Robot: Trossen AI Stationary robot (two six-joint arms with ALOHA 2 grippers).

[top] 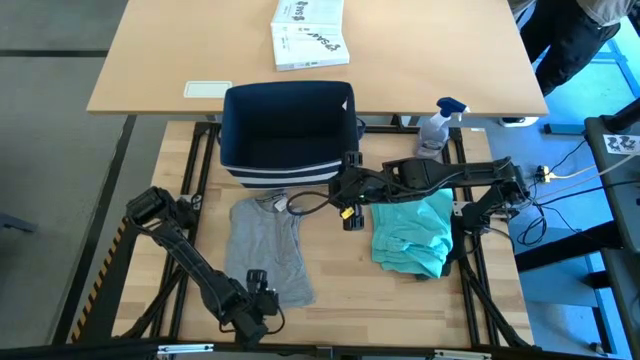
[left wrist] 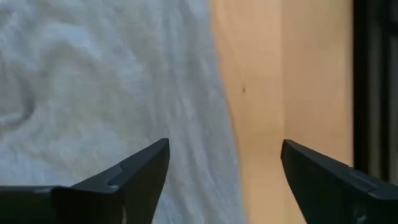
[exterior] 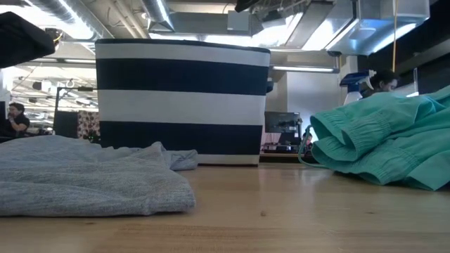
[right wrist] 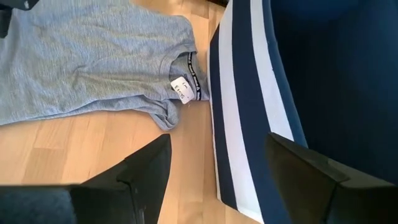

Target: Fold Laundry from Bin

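1. Watch the left gripper (top: 262, 300) at the lower left of the high view: its fingers stand spread and hold nothing, right at the grey T-shirt's (top: 265, 250) bottom hem. Close there and you could pinch one layer only and drag the shirt askew.
2. The right gripper (top: 350, 205), mid-frame, is also spread and empty, hanging high above the table near the rim of the navy bin (top: 287, 135). Swing it carelessly and it may knock the bin.
3. The grey T-shirt lies flat at centre left, its collar touching the bin's base.
4. The teal garment (top: 412, 232) lies crumpled at centre right, beneath the right arm.
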